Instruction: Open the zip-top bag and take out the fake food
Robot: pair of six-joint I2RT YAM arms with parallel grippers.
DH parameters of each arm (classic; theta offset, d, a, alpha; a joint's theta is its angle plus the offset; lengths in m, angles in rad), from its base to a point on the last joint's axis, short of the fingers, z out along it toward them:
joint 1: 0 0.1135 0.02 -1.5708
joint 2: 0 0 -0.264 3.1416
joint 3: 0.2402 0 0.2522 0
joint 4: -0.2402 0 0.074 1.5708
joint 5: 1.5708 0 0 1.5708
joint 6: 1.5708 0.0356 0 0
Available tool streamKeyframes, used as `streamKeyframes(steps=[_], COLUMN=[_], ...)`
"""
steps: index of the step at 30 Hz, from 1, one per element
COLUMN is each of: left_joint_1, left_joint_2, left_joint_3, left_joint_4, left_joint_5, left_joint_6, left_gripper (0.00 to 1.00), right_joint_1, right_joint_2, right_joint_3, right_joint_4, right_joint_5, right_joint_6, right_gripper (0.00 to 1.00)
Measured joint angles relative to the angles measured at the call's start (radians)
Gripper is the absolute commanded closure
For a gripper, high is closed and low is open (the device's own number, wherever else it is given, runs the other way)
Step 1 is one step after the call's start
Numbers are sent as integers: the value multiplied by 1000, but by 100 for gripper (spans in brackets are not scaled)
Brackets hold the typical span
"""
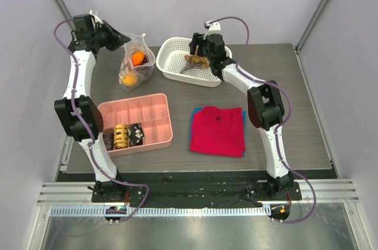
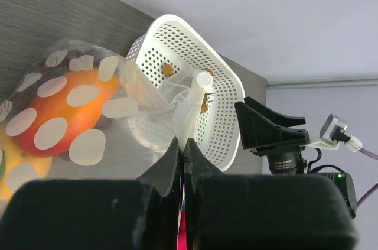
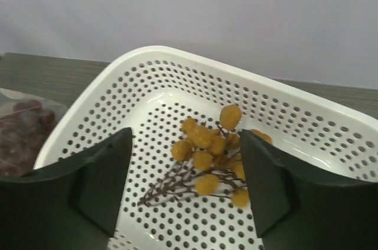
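Note:
The clear zip-top bag [image 1: 137,64] stands on the table at the back left, with an orange-yellow fruit [image 1: 138,58] inside. My left gripper [image 1: 121,40] is shut on the bag's whitish zip strip [image 2: 192,105] and holds its mouth up. The fruit [image 2: 65,114] shows through the spotted plastic in the left wrist view. My right gripper [image 1: 198,54] is open over the white mesh basket [image 1: 171,67]. A tan-brown ball cluster [image 3: 212,149] lies on the basket floor between its fingers [image 3: 106,179], untouched. The bag [image 3: 23,126], with a dark red cluster, shows at left.
A pink compartment tray [image 1: 169,125] sits at the front left with a yellow coil [image 1: 121,136] and dark blocks. A red cloth [image 1: 217,130] lies on a blue one at front centre right. The basket stands just right of the bag.

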Motion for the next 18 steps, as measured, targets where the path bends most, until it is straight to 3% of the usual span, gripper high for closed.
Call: streamKeyframes(steps=[7,9,10,11,18], left_joint_1=[0,0,0,0,-7], left_joint_2=[7,8,8,9,9], left_joint_3=[-6,-11,-12,-13,-74], left_joint_4=[28,32,32,32,64], left_joint_5=[19,19,20,19,19], left_joint_6=[-11,-16,-19,-22,-26], left_gripper=[100,100,100,100,100], right_joint_1=[7,35,53,84,299], right_joint_2=[26,23,21,20,19], right_joint_3=[99,116,119,123,156], right_joint_4=[-89,-89,-89,-89,-109], right_joint_5=[11,-9,-20,-34,-119], right_joint_6=[-69,-80,-75,-61,95], right_gripper=[22,31,39,41,42])
